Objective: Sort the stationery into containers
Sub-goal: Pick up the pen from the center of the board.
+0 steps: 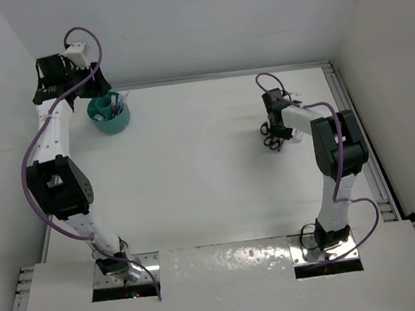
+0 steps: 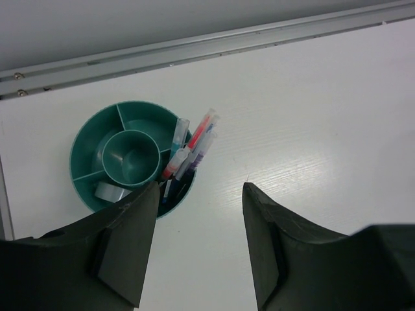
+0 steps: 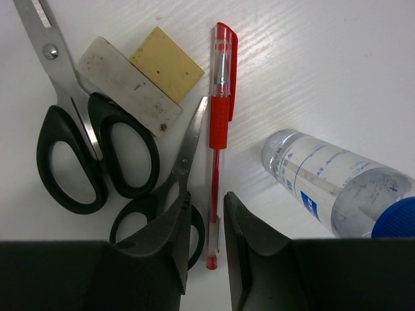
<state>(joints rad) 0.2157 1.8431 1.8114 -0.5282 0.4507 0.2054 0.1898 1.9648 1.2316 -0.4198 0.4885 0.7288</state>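
Fingers of the left hand stood spread wide and held nothing, hovering above the white tabletop at the near edge of the round teal plastic organiser. That arm was stretched toward the far left corner, with its wrist tipped downward. Several thin red and blue pens leaned in the organiser's right compartment, and a clear tape ring lay in a near one; the round centre cup held nothing.

Well to the right, the right arm reached forward with its wrist bent down over a cluster of items. The right hand was nearly closed, with only a narrow gap left. Its fingertips straddled the tip end of a slim red pen that lay flat on the tabletop, without visibly pinching it. Left of the pen lay two black-handled steel scissors, a grey-white eraser and a beige block touching it. Right of the pen, a clear blue-capped bottle lay on its side.
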